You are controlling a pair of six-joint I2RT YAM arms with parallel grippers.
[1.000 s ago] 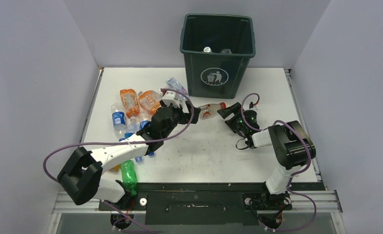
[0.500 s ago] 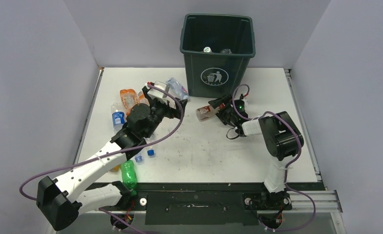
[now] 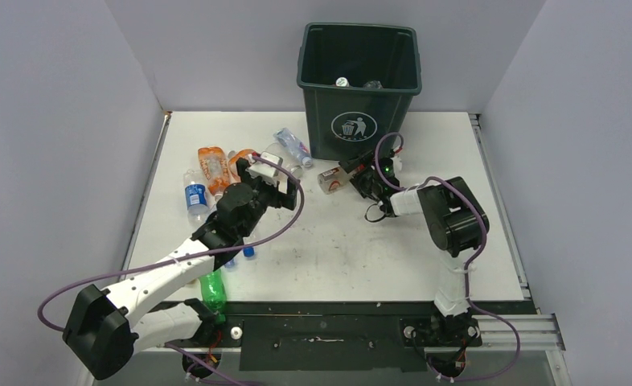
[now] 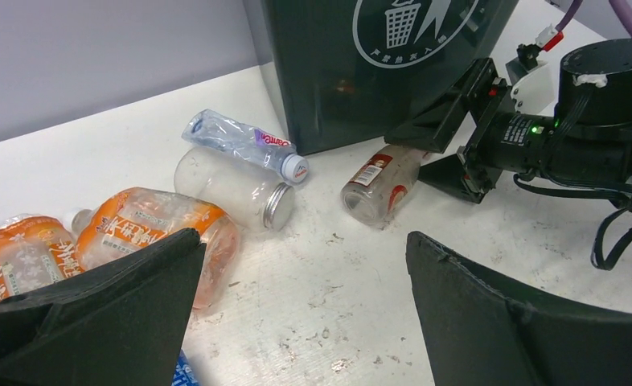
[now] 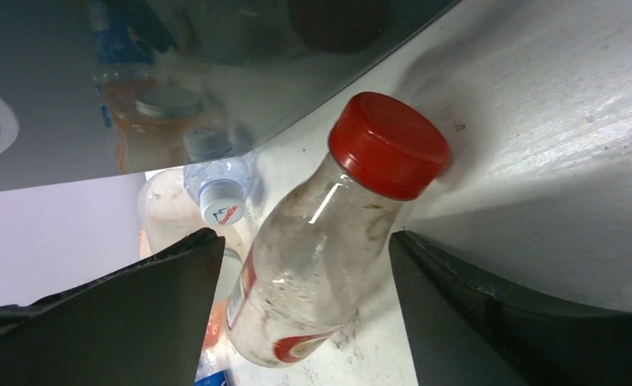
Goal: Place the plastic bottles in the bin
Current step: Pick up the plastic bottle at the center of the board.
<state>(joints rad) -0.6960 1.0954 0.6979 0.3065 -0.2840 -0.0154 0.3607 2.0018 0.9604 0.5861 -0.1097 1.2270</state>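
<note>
Right gripper lies low on the table, jaws spread either side of the red-capped clear bottle. No pinch yet, with a sliver of gap on each flank. That bottle lies on its side near frame centre, just in front of the bin, so the carry should be mostly a lift over the tall rim. Left gripper hovers wide open above the orange bottles at the left, probably lining up its own pick, well clear of its partner.
</note>
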